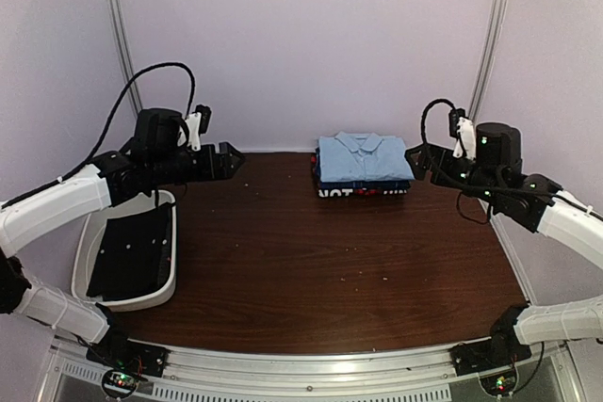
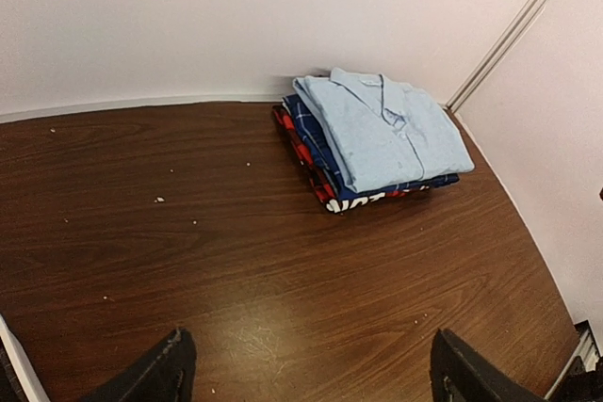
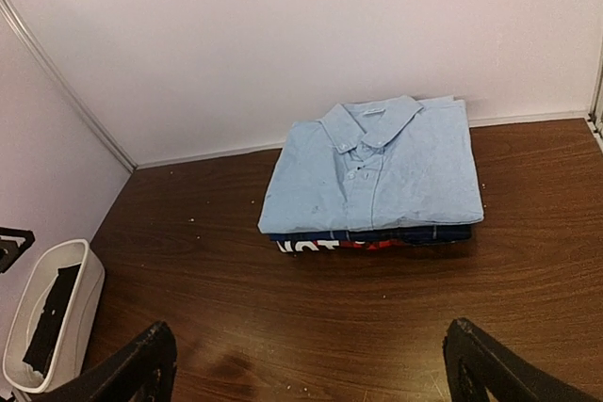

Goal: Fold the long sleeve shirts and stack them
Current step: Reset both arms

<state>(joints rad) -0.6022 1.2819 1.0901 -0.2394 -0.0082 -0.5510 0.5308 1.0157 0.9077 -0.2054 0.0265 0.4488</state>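
- Hovering wide open and empty, left gripper (image 1: 229,159) and right gripper (image 1: 415,159) flank the shirt stack (image 1: 363,171) at 12 o'clock.
- Risk: a low arm sweep can skew the light blue shirt (image 1: 362,153) off it.
- Left wrist view exposes the plaid layer (image 2: 311,134) and red layer (image 2: 294,141), probably separate shirts; top view adds the bin (image 1: 83,265) at 9 o'clock.

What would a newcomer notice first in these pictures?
A neat stack of folded shirts sits at the far edge of the dark table, a light blue shirt on top. The left gripper and the right gripper hang open and empty on either side; a white bin stands at the left.
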